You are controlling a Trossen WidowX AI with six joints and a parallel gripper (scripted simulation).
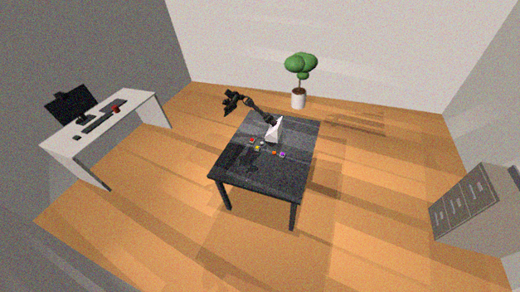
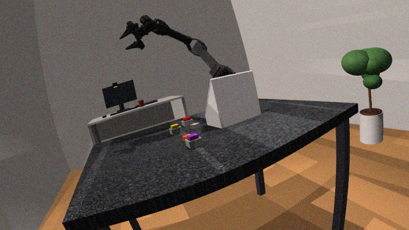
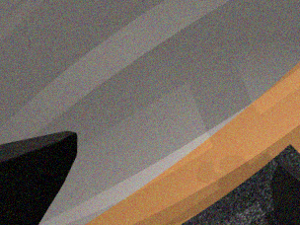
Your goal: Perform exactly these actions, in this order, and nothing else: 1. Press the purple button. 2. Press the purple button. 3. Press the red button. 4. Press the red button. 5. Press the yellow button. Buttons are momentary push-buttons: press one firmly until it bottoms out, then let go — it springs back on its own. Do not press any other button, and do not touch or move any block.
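Tool [image 1: 227, 104] open, raised beyond table [image 1: 272, 176] edge; buttons on table

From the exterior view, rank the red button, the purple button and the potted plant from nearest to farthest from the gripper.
The gripper hangs open, high above the table's far left side.
1. Red button: below it, near the white wedge.
2. Purple button: farther forward on the table.
3. Potted plant: on the floor, far right.

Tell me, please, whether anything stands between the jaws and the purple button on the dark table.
Nothing visible does. The gripper hangs open and empty, high above the table, off toward its far-left side. The purple button sits exposed, with an orange button close behind it, which a descent should avoid.
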